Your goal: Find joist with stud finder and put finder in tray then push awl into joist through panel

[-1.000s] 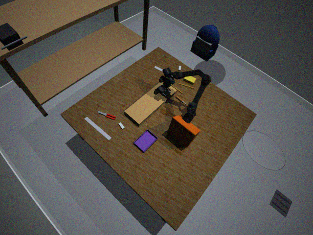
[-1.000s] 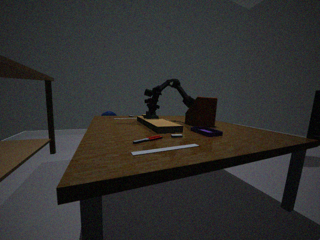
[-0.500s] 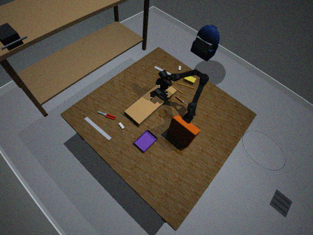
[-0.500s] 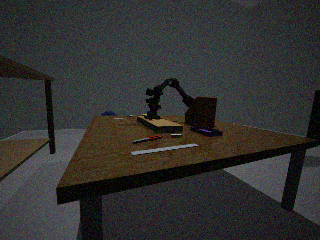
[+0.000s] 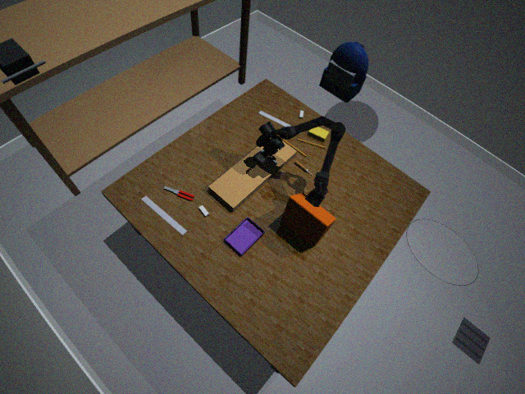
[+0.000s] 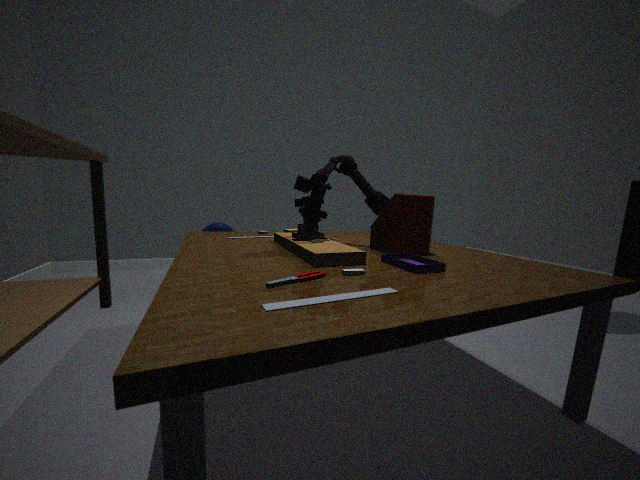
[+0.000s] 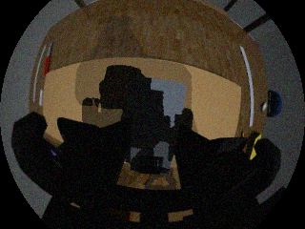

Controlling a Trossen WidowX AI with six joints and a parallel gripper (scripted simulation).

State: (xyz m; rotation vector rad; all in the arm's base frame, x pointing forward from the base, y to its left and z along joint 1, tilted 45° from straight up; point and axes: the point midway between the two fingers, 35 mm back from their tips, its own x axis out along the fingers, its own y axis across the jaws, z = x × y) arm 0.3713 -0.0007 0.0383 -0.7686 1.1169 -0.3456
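My gripper (image 5: 266, 162) (image 6: 308, 230) (image 7: 153, 121) is shut on the stud finder (image 7: 172, 95), a grey block with a dark display, partly in shadow. It holds it low over the far half of the tan floor panel (image 5: 237, 186) (image 6: 336, 246) (image 7: 214, 100); whether its underside touches the panel I cannot tell. The joist is hidden. The awl (image 5: 303, 167), with an orange-brown handle and thin metal shaft, lies on the table beside the panel, near the arm. The purple tray (image 5: 244, 237) (image 6: 413, 262) is empty, off the panel's near end.
An orange-topped block (image 5: 307, 222) (image 6: 405, 224) stands by the arm's base. Pliers (image 5: 180, 194) (image 6: 296, 279), a white eraser (image 5: 203, 210) (image 6: 353, 271) and a pale strip (image 5: 164, 214) (image 6: 330, 299) lie near the panel's near end. Two pencils and a yellow pad (image 5: 318, 133) lie beyond the awl.
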